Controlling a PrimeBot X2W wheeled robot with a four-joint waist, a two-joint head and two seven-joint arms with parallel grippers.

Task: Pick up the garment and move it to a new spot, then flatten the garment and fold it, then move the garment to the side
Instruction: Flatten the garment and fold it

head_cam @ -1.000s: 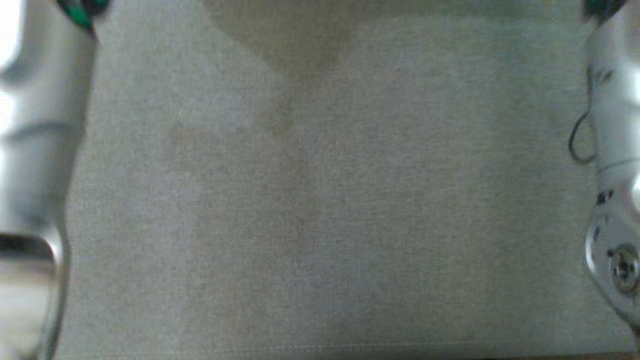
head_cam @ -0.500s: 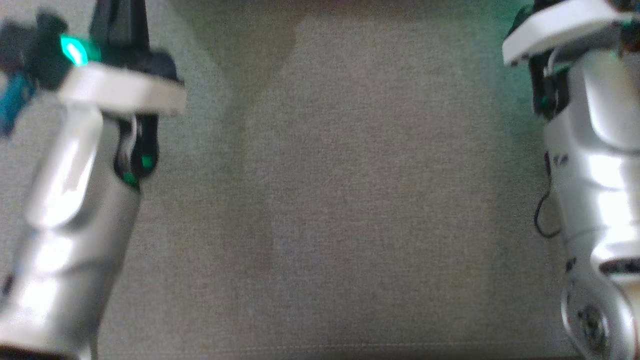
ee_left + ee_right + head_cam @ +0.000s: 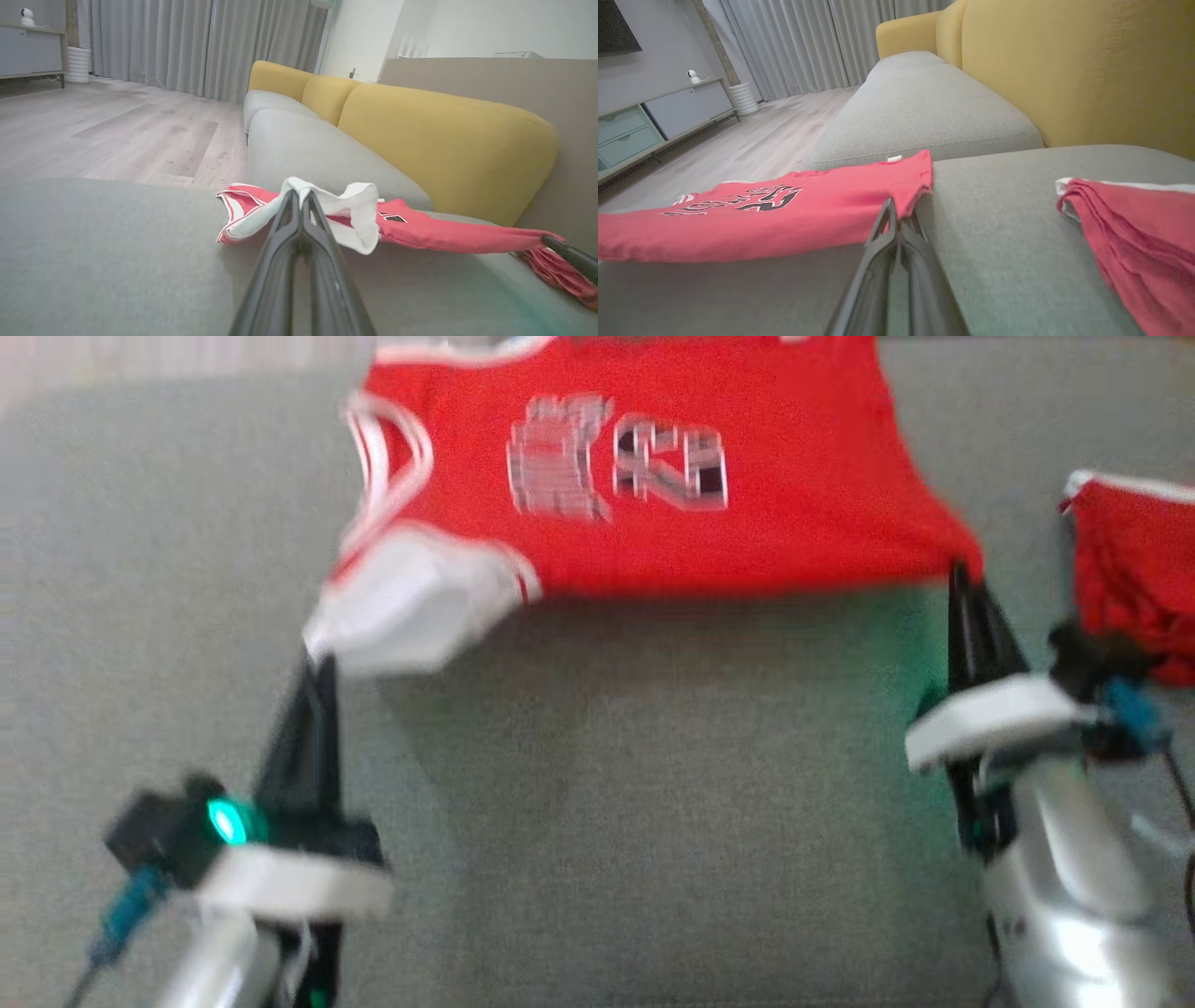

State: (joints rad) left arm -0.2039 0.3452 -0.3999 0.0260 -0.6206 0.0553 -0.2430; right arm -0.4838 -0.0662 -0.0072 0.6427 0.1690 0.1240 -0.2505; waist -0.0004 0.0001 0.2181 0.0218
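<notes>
Clamping the jersey (image 3: 794,523) over the grey sofa seat (image 3: 653,803) are left end effector (image 3: 317,665) and right end effector (image 3: 958,571).

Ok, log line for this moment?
left fingers: shut on red white-trimmed short-sleeved jersey | right fingers: shut on its hem corner | jersey: stretched above grey fabric sofa cushion

My forearms (image 3: 1064,915) are glossy silver, each capped by a white plate (image 3: 990,719); black tapering fingers (image 3: 303,747), a green light (image 3: 224,821), blue plugs (image 3: 1131,707), a dark cable (image 3: 1178,793).
</notes>
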